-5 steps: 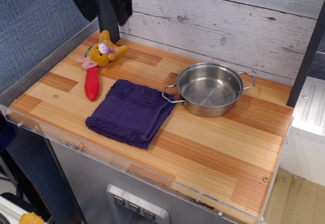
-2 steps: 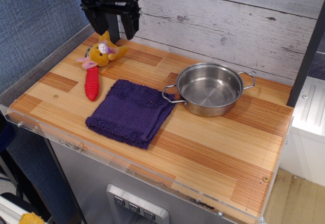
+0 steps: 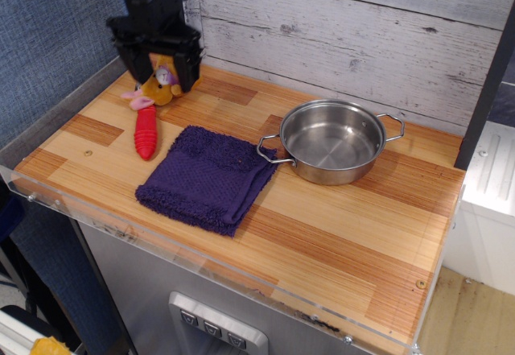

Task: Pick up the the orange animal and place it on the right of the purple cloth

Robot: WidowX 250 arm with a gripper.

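Where claw (image 3: 158,72) hung higher before, now lowered, fingers apart astride orange animal (image 3: 158,86); purple cloth (image 3: 208,177) unmoved.

A second ago my hand (image 3: 157,72) hung high at the back of the desk (image 3: 338,234), at about 12 o'clock from the orange animal (image 3: 159,86), mostly cut off by the top edge. It then dropped lower, fingers spread, just behind the toy. Now it has come down and forward toward 7 o'clock, its two fingers (image 3: 133,67) straddling the toy and covering its upper part.
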